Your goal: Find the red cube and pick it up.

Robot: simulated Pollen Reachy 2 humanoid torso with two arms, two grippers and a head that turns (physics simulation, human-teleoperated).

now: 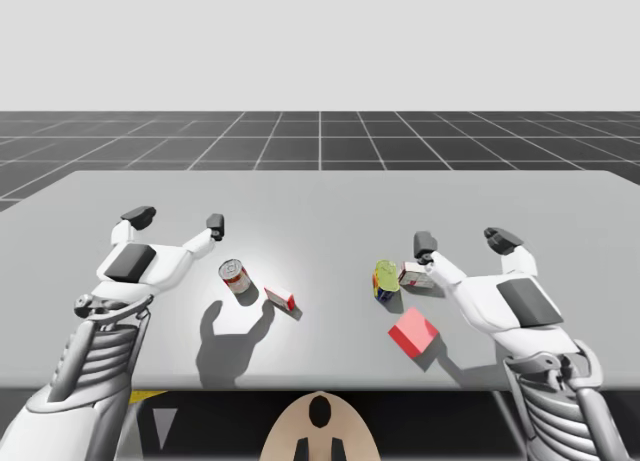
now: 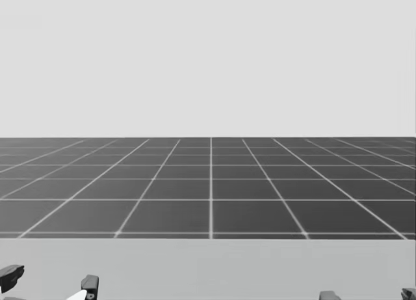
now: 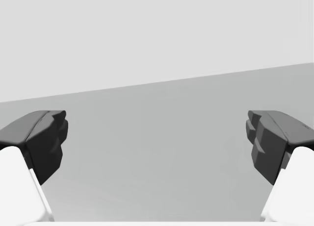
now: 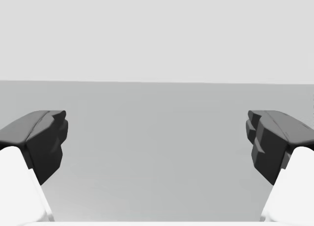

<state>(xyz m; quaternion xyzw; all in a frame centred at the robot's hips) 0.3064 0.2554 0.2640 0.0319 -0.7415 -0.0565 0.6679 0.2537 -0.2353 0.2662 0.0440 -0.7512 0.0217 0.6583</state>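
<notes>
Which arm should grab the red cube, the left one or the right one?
Right. The red cube lies close to my open right end effector, just beside that wrist. My left end effector is far off on the other side.

A wide, pale grey bench lies under an even light. Behind it a dark grey floor spreads, marked with thin light lines in a grid. Above is a plain light grey backdrop.
</notes>
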